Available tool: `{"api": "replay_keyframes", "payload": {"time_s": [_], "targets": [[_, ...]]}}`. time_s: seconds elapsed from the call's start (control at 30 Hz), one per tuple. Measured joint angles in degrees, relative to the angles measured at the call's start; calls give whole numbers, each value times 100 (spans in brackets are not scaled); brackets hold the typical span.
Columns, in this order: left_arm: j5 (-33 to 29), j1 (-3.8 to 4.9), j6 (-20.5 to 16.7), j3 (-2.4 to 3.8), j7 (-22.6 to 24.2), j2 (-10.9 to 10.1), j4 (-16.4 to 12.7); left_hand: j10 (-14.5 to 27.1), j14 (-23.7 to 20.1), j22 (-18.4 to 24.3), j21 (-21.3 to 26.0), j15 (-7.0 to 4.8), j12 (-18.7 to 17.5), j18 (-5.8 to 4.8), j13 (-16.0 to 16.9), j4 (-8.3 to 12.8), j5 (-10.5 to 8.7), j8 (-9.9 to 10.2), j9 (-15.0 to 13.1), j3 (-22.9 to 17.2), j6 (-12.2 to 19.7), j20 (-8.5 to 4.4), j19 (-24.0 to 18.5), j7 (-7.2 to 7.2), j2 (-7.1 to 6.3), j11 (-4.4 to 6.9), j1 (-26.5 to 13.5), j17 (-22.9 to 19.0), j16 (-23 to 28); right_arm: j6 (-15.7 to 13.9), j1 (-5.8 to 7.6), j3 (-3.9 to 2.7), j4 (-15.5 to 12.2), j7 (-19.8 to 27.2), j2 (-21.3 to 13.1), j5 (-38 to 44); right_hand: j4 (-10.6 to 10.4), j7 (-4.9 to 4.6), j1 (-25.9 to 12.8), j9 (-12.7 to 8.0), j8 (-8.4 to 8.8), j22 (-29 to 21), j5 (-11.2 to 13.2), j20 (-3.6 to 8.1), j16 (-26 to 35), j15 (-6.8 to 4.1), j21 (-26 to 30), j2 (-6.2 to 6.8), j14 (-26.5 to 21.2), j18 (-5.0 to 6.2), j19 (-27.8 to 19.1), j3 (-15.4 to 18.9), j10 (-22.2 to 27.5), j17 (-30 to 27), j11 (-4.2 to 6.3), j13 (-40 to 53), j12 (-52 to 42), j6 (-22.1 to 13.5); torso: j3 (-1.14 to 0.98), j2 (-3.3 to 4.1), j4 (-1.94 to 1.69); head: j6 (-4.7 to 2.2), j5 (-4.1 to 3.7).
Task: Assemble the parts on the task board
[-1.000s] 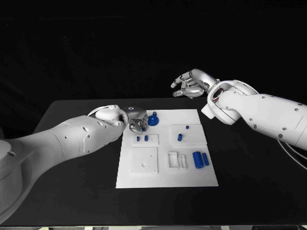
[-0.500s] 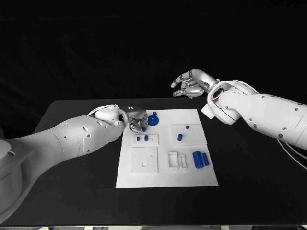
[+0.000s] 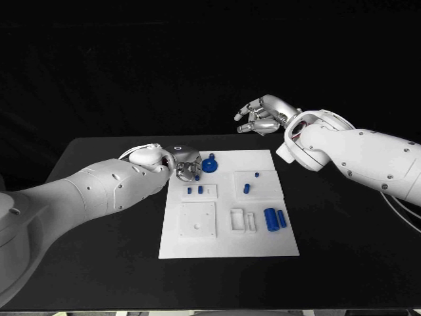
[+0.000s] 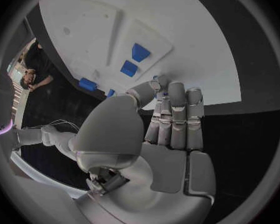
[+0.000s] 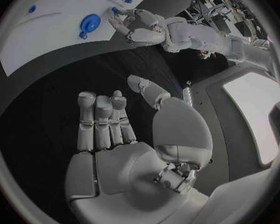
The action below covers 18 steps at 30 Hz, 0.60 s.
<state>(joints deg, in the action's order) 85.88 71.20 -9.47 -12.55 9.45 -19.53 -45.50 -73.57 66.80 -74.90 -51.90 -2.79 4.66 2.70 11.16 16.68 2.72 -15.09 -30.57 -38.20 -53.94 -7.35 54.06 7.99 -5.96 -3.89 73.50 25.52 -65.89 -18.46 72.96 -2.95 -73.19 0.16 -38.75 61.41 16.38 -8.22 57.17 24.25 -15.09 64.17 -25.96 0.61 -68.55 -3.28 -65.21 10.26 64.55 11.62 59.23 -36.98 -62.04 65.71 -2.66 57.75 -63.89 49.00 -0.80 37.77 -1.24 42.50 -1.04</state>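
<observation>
The left hand (image 3: 185,164) hovers low over the far left corner of the task board (image 3: 229,245), fingers curled together; whether they pinch a small part I cannot tell. A small blue peg (image 3: 210,165) lies just beside its fingertips, likely the piece in play. Next, I judge, it needs a firm grip and a carry to a socket. Nearer the robot from that hand sit two small blue blocks (image 3: 195,190); farther off, two blue cylinders (image 3: 275,218). The right hand (image 3: 263,114) hangs raised beyond the board, fingers loosely apart, holding nothing.
</observation>
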Motion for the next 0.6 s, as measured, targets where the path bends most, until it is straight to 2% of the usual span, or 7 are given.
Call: {"api": "replay_keyframes", "payload": {"time_s": [0.17,0.3,0.33,0.47,0.5,0.57,0.6], "targets": [[-6,0,-4,6,-16,-51,8,62,-21,-5,0,21,-29,-1,-11,0,0,0,8,0,1,3,-3,0,-23,-21,23,7,0,22,0,0,30,-8,-8,0,0,-8,0,0,0,1,0,0,0,-18,0,0,-19,0,0,0,0,-5,0,-2,0,-8,0,0,1,-3,0],[-52,0,-37,43,-27,-174,6,173,-37,-4,0,34,-67,0,-34,0,0,0,19,0,22,11,-11,19,-25,-31,25,15,0,44,0,0,90,-11,-29,0,0,-10,0,0,-4,5,0,2,0,4,26,0,-40,0,-3,0,43,-15,1,-23,0,-11,2,-2,1,-15,-9],[-76,0,-54,51,-27,-214,1,214,-44,-4,0,41,-94,0,-48,-5,0,0,22,5,26,12,-12,15,-69,-30,20,15,0,53,1,0,105,-11,-38,0,0,-16,0,0,-25,5,0,9,0,-7,52,0,-51,0,-16,0,52,-24,9,-37,0,-17,3,-2,1,-19,-12],[-279,6,-165,240,-15,-382,-30,249,-43,-4,0,82,-94,-1,-60,-31,-1,0,38,31,70,21,-21,47,-128,-43,-40,30,0,129,6,0,234,-8,-43,-8,0,-54,25,5,-51,-75,7,-77,283,1,291,-25,-233,0,-245,0,231,-220,-1,-240,222,-53,2,-9,-2,-44,-20],[-384,11,-204,312,-4,-435,-61,251,-43,-4,0,82,-94,-1,-60,-20,0,0,38,41,74,21,-21,50,-128,-45,-39,30,0,159,9,0,316,0,-29,-11,-6,-58,31,10,-70,-118,46,-120,387,6,388,-31,-309,0,-329,-6,287,-299,-5,-333,320,-57,2,-9,-3,-51,-20],[-606,34,-256,425,14,-519,-128,256,-75,-4,0,114,-94,-1,-60,-31,-1,0,41,63,83,21,-21,59,-155,-50,-117,30,32,197,11,0,452,15,-5,-17,-4,-72,31,29,-88,-236,117,-246,660,38,655,-31,-491,87,-539,-59,422,-514,-25,-604,616,-70,1,-12,-5,-70,-21],[-780,71,-289,456,27,-583,-187,257,-107,-4,17,124,-94,-1,-60,-31,-1,0,46,63,85,31,-35,58,-132,-51,-140,26,69,222,12,0,524,25,6,-21,1,-73,31,38,-110,-280,138,-300,767,51,760,-31,-556,129,-608,-65,467,-611,-30,-730,743,-71,1,-13,-6,-77,-22]]}}
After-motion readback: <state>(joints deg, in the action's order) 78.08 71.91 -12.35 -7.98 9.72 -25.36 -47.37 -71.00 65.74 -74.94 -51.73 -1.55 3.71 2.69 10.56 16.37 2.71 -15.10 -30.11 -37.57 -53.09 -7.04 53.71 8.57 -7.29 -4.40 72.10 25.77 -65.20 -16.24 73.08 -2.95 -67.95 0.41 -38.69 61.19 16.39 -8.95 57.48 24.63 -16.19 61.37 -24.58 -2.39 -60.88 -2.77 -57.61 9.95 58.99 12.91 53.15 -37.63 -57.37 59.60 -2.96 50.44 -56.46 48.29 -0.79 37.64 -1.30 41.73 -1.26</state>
